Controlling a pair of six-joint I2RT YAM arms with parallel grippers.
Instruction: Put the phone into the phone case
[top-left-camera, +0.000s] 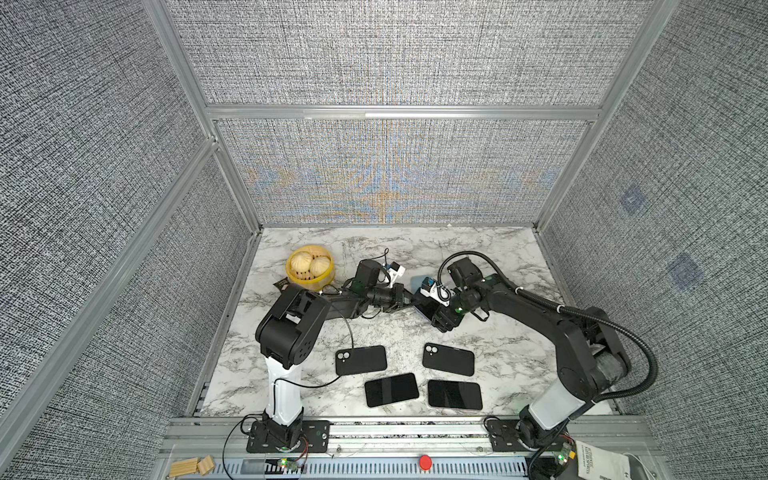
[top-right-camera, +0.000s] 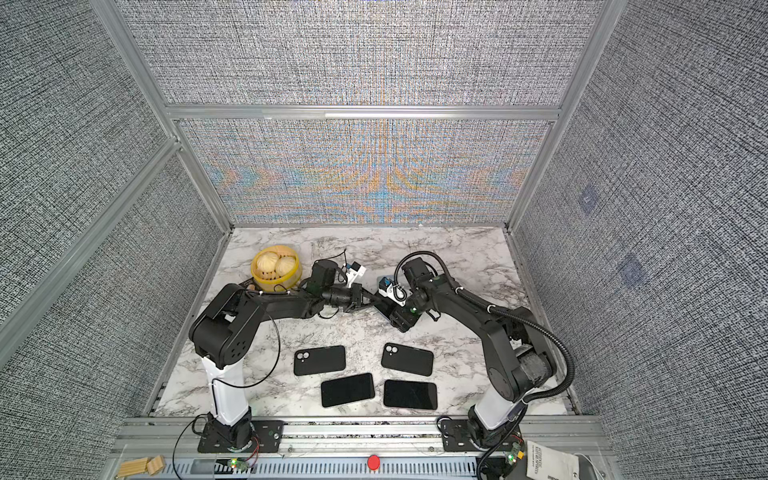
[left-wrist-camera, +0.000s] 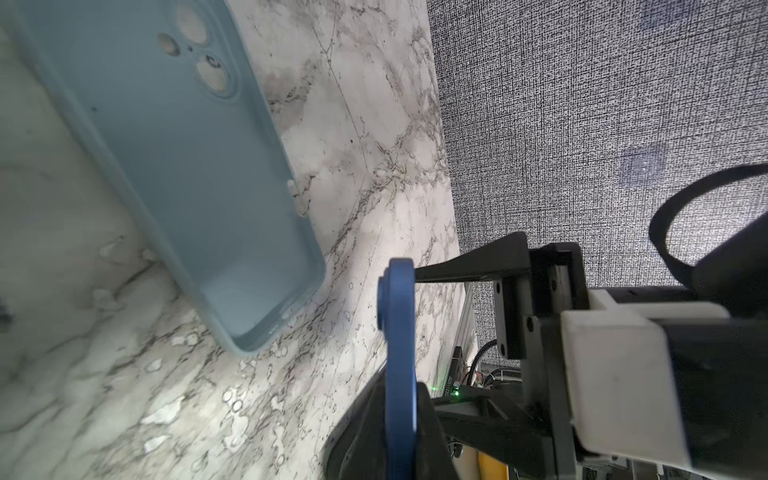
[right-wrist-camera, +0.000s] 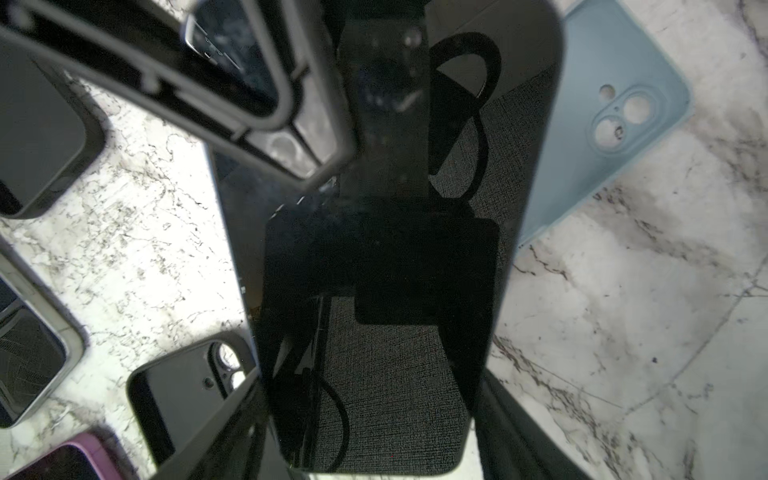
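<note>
We find both arms meeting near the middle of the marble table (top-left-camera: 498, 257). Between them the held phone (top-left-camera: 427, 308) is tilted, its dark screen turned up toward the overhead camera. The right gripper (top-left-camera: 434, 313) reaches in from about 4 o'clock and is clamped across the phone's width. In the right wrist view the glossy screen (right-wrist-camera: 395, 270) fills the space between its fingers. The left gripper (top-left-camera: 409, 299) comes in from 9 o'clock, its jaws drawn together on the phone's thin end. In the left wrist view the phone's blue rim (left-wrist-camera: 401, 353) shows edge-on, running down between the dark fingers. One finger of the right gripper (left-wrist-camera: 457, 270) meets the rim from the side. The light blue case (left-wrist-camera: 187, 166) lies flat on the marble near the phone, its camera cut-outs plain to see, and neither gripper touches it. The right wrist view shows it (right-wrist-camera: 602, 145) partly behind the phone, while in both top views we can make out only part of it behind the right gripper. Toward 6 o'clock two black cases (top-left-camera: 360, 360) (top-left-camera: 449, 360) lie side by side. Nearer the front edge are two spare phones (top-left-camera: 391, 389) (top-left-camera: 455, 395), screens up. At 10 o'clock a yellow steamer basket (top-left-camera: 309, 286) holds two buns (top-left-camera: 301, 262).
</note>
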